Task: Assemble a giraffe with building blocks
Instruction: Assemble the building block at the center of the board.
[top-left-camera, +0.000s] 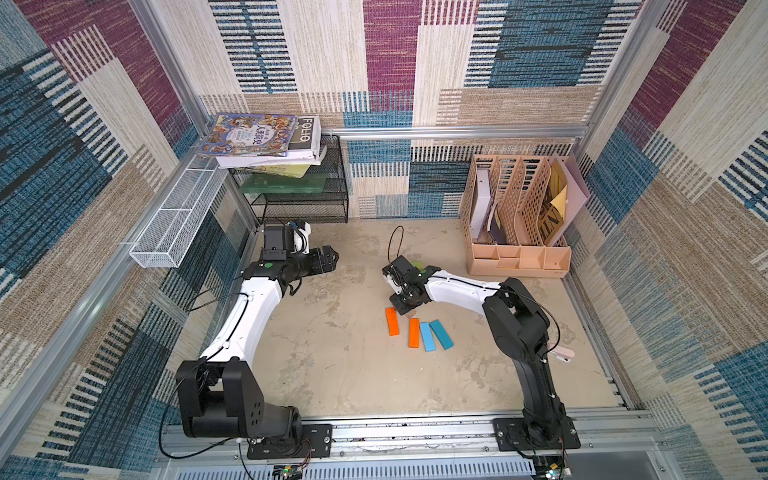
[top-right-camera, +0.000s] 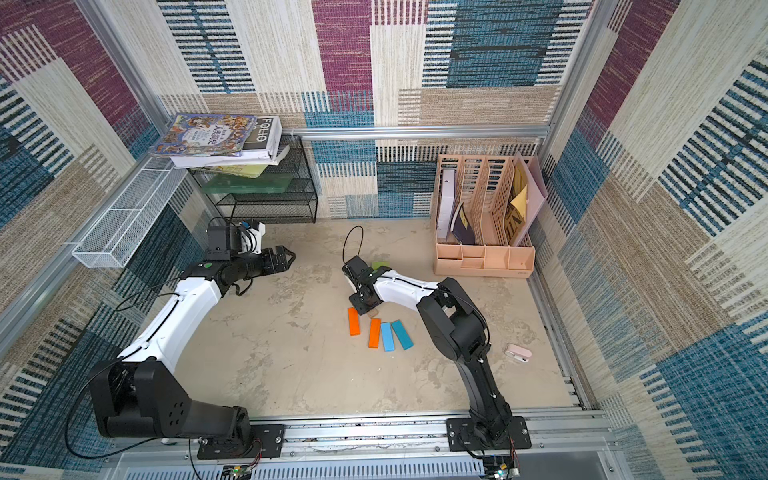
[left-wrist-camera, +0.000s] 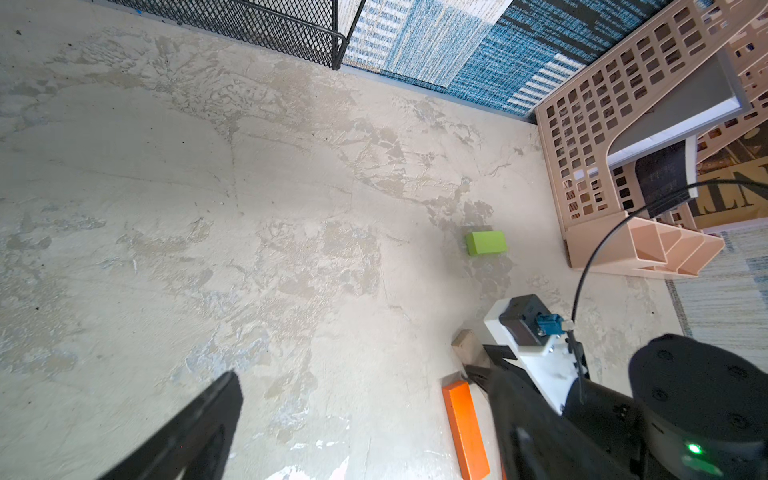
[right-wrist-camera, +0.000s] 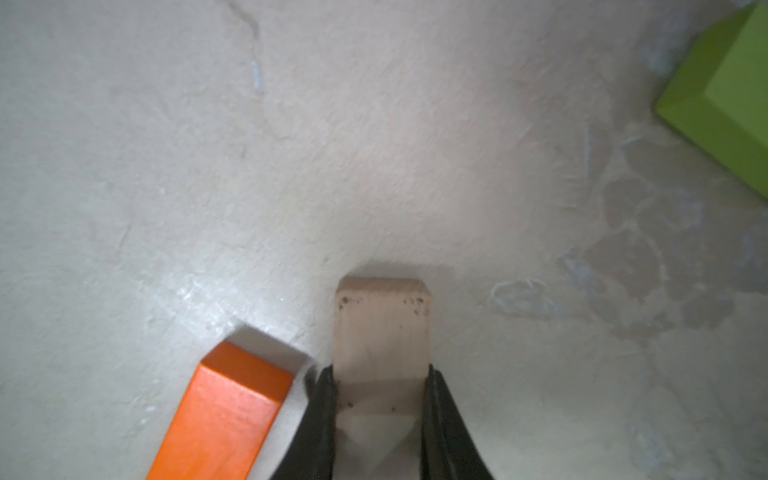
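The right gripper (right-wrist-camera: 381, 374) is clamped on the tan block (right-wrist-camera: 382, 324). 1 black finger (right-wrist-camera: 322, 407) presses each long side, and the block's free end juts ahead of the tips. The block still rests on the table (right-wrist-camera: 374, 145).

Just beside the gripper, on its left, lies 1 orange block (right-wrist-camera: 232, 399), close to that finger but apart from the tan block. A little further from the gripper, toward the robot's base, the 2nd orange block (top-left-camera: 414, 332), a light blue block (top-left-camera: 427, 336) and a darker blue block (top-left-camera: 441, 334) lie flat, close side by side.

Beyond the gripper's wrist, away from the base, the green block (top-left-camera: 417, 264) lies alone.

Well apart to the left, the left gripper (top-left-camera: 330, 262) hangs over the table, jaws spread wide, holding nothing. Far off to the right stands a peach file organizer (top-left-camera: 517, 257).
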